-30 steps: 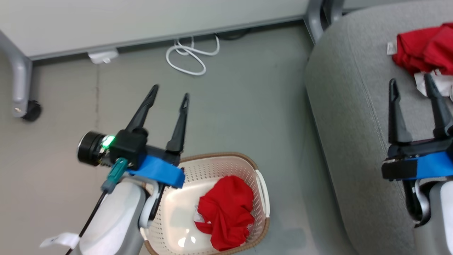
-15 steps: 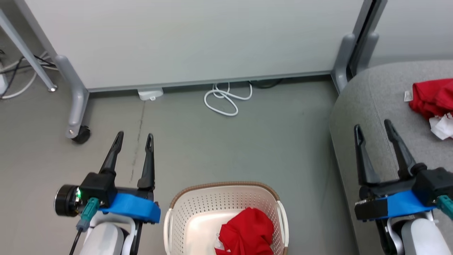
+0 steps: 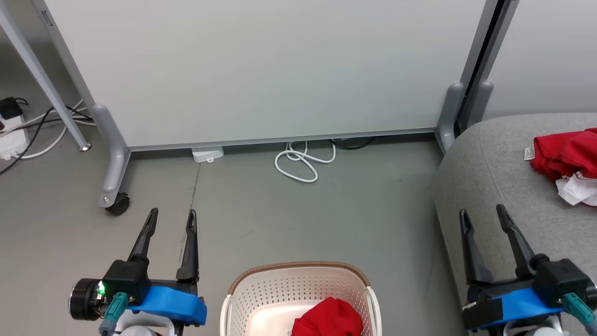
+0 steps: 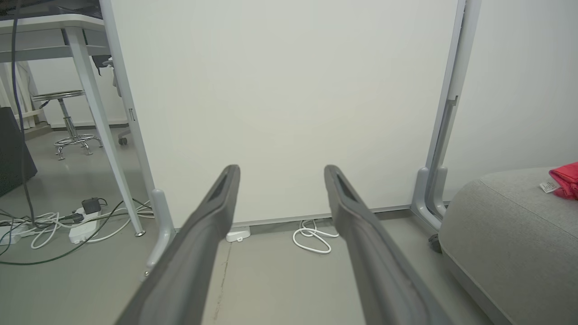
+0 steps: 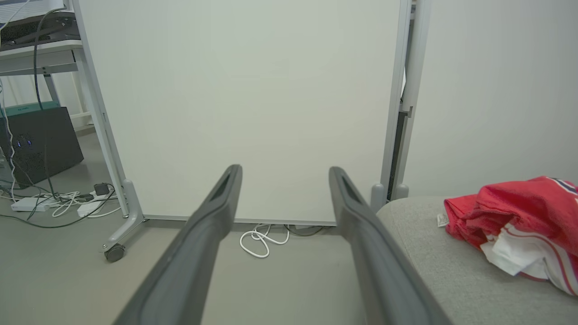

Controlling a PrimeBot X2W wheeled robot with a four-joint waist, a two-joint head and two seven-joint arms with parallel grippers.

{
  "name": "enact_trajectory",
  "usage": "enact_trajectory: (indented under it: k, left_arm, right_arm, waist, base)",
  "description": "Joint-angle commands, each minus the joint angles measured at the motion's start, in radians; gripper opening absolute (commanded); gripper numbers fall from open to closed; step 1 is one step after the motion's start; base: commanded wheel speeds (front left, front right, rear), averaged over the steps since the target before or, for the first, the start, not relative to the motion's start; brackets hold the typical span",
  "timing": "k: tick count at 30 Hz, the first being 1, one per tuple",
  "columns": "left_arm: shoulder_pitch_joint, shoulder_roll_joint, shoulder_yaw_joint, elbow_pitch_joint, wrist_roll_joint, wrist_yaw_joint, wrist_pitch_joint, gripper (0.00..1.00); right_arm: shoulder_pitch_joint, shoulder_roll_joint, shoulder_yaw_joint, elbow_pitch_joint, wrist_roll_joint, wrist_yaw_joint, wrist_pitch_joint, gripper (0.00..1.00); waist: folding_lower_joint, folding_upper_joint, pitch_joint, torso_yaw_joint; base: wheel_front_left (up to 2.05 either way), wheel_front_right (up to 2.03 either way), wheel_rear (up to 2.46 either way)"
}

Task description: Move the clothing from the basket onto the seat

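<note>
Pointing forward: left claw, right claw, both spread

Surroundings of the work area. A pale partition panel stands upright on the grey floor, carried on grey feet; the left foot ends in a black caster. A coiled white cable and a small white box lie at the panel's lower edge. Far left: a slanting table leg and a white power strip with tangled cords. Beyond the panel: a metal stool and a black case
</note>
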Motion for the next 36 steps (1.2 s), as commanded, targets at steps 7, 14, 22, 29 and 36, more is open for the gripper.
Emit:
enact_trajectory:
  k: [7,14,22,29,36]
  left_arm:
    - [0.023,-0.016,0.024,-0.005,0.021,-0.014,-0.003,1.0]
    - [0.028,-0.027,0.043,-0.004,0.037,-0.024,-0.003,1.0]
    - [0.029,-0.037,0.057,0.001,0.05,-0.035,-0.003,1.0]
    - [0.011,-0.043,0.055,0.011,0.061,-0.046,-0.003,1.0]
    - [-0.077,-0.041,-0.011,0.067,0.087,-0.084,-0.003,1.0]
  right_arm:
    - [0.051,0.008,0.002,-0.003,-0.01,0.0,-0.003,1.0]
    - [0.054,0.009,0.008,0.005,0.004,0.0,-0.003,1.0]
    - [0.052,0.009,0.013,0.011,0.013,0.0,-0.003,1.0]
    - [0.046,0.009,0.015,0.011,0.016,0.0,-0.003,1.0]
    - [0.014,0.009,0.016,0.002,0.007,0.0,-0.003,1.0]
  waist:
    - [0.0001,-0.0001,-0.012,0.004]
    - [0.0001,-0.0001,-0.012,0.007]
    - [0.0001,-0.0001,-0.01,0.005]
    - [0.0001,-0.0001,-0.004,0.001]
    - [0.0001,-0.0001,0.032,-0.014]
  base:
    - [0.0,0.0,0.0]
    - [0.0,0.0,0.0]
    - [0.0,0.0,0.0]
    - [0.0,0.0,0.0]
    - [0.0,0.0,0.0]
